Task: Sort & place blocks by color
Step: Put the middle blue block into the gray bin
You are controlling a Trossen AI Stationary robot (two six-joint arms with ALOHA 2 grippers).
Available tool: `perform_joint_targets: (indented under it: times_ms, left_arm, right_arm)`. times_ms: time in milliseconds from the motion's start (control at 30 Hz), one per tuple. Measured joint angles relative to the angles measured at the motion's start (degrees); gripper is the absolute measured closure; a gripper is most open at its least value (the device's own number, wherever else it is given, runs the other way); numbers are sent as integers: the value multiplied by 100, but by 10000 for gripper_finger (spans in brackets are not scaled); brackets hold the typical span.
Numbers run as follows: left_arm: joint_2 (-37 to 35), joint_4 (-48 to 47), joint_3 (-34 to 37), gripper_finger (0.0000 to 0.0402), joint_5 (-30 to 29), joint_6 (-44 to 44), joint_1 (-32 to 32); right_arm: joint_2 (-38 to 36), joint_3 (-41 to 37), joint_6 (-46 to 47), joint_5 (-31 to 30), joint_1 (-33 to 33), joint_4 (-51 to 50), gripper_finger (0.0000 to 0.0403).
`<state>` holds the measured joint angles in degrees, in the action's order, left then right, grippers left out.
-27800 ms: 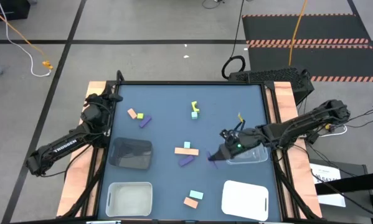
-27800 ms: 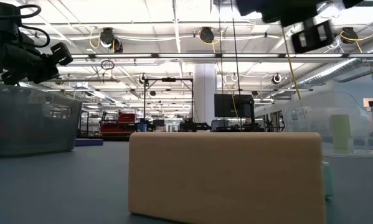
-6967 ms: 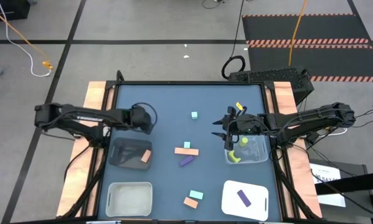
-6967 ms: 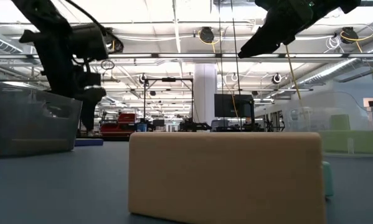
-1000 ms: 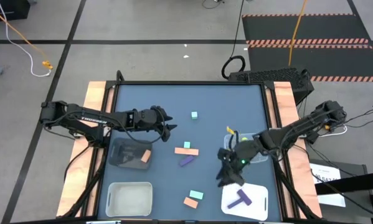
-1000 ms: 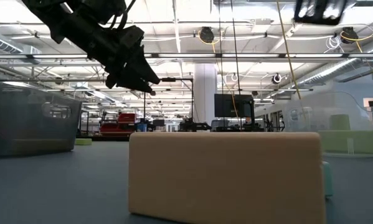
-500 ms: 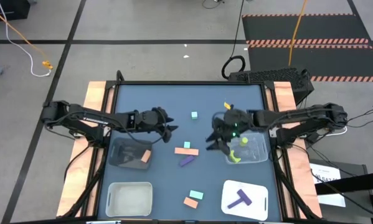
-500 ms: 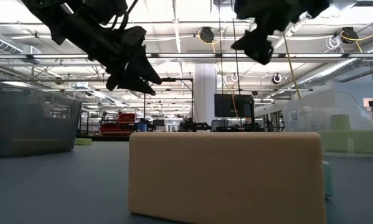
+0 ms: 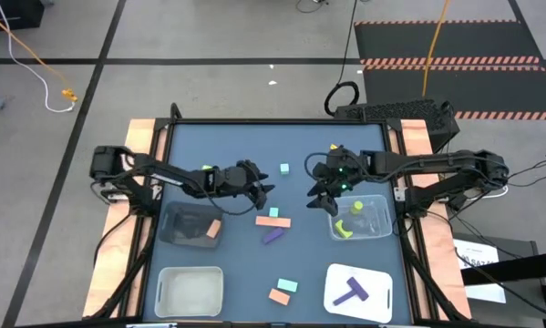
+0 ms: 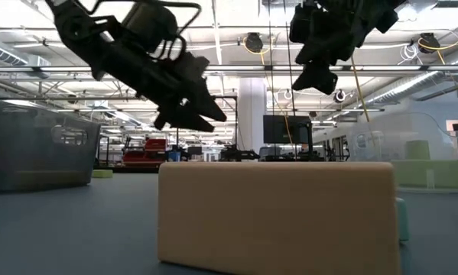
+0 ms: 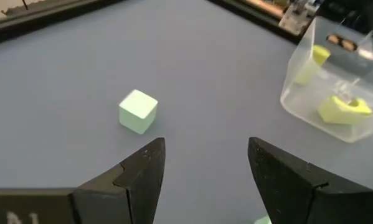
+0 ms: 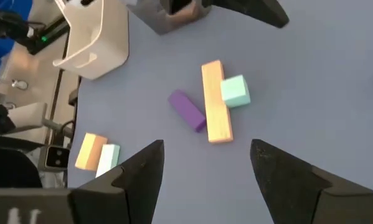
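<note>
Loose blocks lie mid-table: a mint cube (image 9: 283, 169) (image 11: 137, 112), a salmon-orange bar (image 9: 273, 221) (image 12: 216, 102) with a mint cube (image 12: 235, 91) against its side, and a purple block (image 9: 273, 236) (image 12: 187, 111). Near the front edge, an orange and a mint block (image 9: 283, 292) lie side by side. My left gripper (image 9: 263, 193) (image 11: 205, 162) hangs open above the table between the far mint cube and the bar. Also open, my right gripper (image 9: 320, 202) (image 12: 205, 162) hovers just right of the bar. Neither holds anything.
A dark bin (image 9: 192, 223) with an orange block stands left of centre. A clear bin (image 9: 362, 219) (image 11: 335, 93) holds yellow-green pieces. A white tray (image 9: 357, 292) at front right carries purple pieces. A pale bin (image 9: 190, 292) stands at front left.
My right gripper has swung from over the white tray toward the table's far edge, turning as it went, and now hovers beside the clear bin. My left gripper has reached toward the table's right and sunk a little. No block has moved in the last second.
</note>
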<state>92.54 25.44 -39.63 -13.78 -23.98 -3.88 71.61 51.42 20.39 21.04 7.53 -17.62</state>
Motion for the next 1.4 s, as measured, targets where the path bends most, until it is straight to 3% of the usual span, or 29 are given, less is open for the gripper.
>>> perform_joint_targets:
  times_ms: [233,400,533,933,1400]
  left_arm:
    - [767,-648,-699,171,349,-104,139]
    - [876,-1773,-1149,172,365,-320,399]
    - [874,-2086,-1316,172,365,120,655]
    - [871,-2434,-1349,172,681,1564,783]
    - [871,-2447,-1349,172,680,1940,800]
  right_arm:
    - [0,0,-10,2,0,-261,172]
    - [0,0,-1,3,-11,-473,172]
    - [0,0,-12,2,-11,-610,172]
    - [0,0,-160,4,-12,-709,172]
    - [0,0,-194,4,-13,-713,172]
